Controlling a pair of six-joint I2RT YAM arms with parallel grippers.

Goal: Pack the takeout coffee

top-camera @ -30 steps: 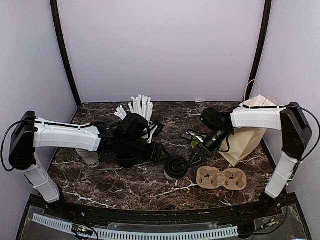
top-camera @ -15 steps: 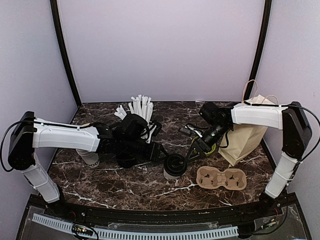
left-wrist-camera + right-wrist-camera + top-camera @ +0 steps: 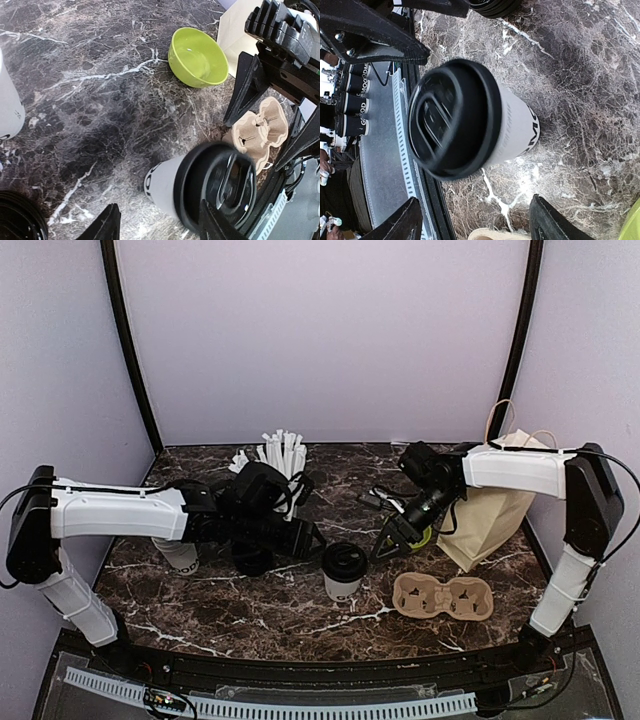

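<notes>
takeout coffee (image 3: 512, 127): matt white paper wall; glossy black plastic lid (image 3: 452, 120)
table (image 3: 90, 75): smooth dark marble-look, faint sheen
bowl (image 3: 197, 57) beside right gripper (image 3: 388, 545): glossy smooth green
cup carrier (image 3: 441, 597): rough matt pulp
bag (image 3: 490, 515): matt tan paper

- The coffee cup (image 3: 343, 570) stands mid-table, with the left gripper (image 3: 310, 540) close on its left and the right gripper (image 3: 384, 546) close on its far right.
- The bare table (image 3: 270, 615) is open on the cup's near side.
- The cup carrier (image 3: 442, 597) and paper bag (image 3: 495, 515) block the right.
</notes>
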